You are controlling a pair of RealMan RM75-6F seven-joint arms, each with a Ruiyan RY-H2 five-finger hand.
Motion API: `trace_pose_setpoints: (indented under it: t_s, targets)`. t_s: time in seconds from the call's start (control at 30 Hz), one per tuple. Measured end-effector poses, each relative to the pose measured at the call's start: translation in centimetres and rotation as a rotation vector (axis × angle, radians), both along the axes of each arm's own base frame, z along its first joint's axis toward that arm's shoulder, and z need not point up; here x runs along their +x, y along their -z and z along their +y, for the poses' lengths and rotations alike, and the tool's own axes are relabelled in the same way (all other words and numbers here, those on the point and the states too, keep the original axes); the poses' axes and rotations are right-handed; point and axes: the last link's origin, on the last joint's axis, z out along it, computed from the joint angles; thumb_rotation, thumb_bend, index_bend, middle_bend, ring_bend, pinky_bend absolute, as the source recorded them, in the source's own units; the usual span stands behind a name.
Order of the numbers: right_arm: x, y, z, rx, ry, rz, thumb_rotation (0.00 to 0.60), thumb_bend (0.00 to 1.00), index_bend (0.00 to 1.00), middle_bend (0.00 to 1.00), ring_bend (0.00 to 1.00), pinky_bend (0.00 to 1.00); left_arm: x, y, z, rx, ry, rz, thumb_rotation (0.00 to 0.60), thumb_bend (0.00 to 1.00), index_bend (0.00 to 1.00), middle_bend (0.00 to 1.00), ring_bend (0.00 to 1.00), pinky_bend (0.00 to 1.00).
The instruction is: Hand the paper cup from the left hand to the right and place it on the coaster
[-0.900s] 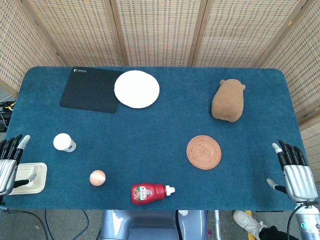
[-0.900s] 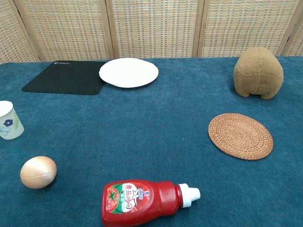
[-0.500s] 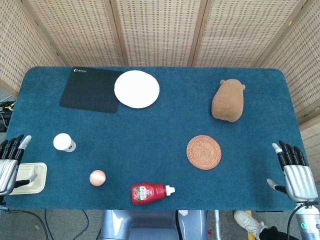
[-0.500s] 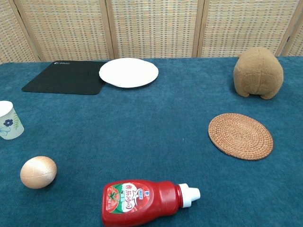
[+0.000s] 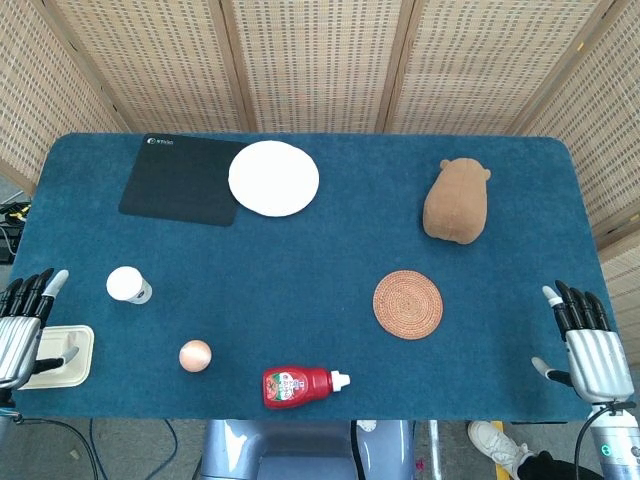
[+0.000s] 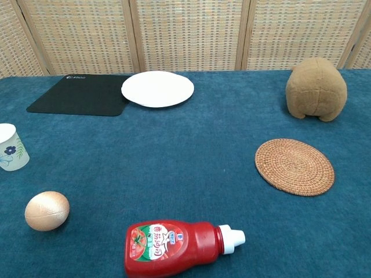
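Note:
A white paper cup (image 5: 128, 285) with a blue flower print stands upright on the blue cloth at the left; the chest view shows the cup (image 6: 11, 147) at its left edge. The round woven coaster (image 5: 408, 304) lies flat right of centre, bare on top, and the coaster (image 6: 295, 165) shows at the chest view's right. My left hand (image 5: 21, 330) hovers open at the table's left edge, fingers straight, well short of the cup. My right hand (image 5: 588, 340) is open at the right edge, far from the coaster. Neither hand shows in the chest view.
A wooden egg (image 5: 195, 355) and a lying ketchup bottle (image 5: 298, 385) sit near the front edge. A black mat (image 5: 183, 180) and white plate (image 5: 273, 178) lie at the back, a brown plush bear (image 5: 457, 201) back right. A cream tray (image 5: 60, 356) sits under my left hand.
My left hand has barely moved at the left edge. The right hand and all objects stay where they were.

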Motion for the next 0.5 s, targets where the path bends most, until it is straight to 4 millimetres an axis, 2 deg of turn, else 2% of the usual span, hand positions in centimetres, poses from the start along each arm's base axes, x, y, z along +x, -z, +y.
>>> trace_pose_setpoints:
  t_s: [0.17,0.5]
  targets:
    - [0.0,0.0,0.0,0.001,-0.001,-0.006,0.600,0.02,0.00,0.00,0.00,0.00,-0.1,0.1,0.9,-0.047,0.012,0.007,0.600,0.00,0.00,0.00,0.00,0.00]
    - [0.0,0.0,0.0,0.014,0.004,-0.011,0.600,0.02,0.00,0.00,0.00,0.00,-1.2,-0.5,5.6,-0.189,0.000,0.047,0.600,0.00,0.00,0.00,0.00,0.00]
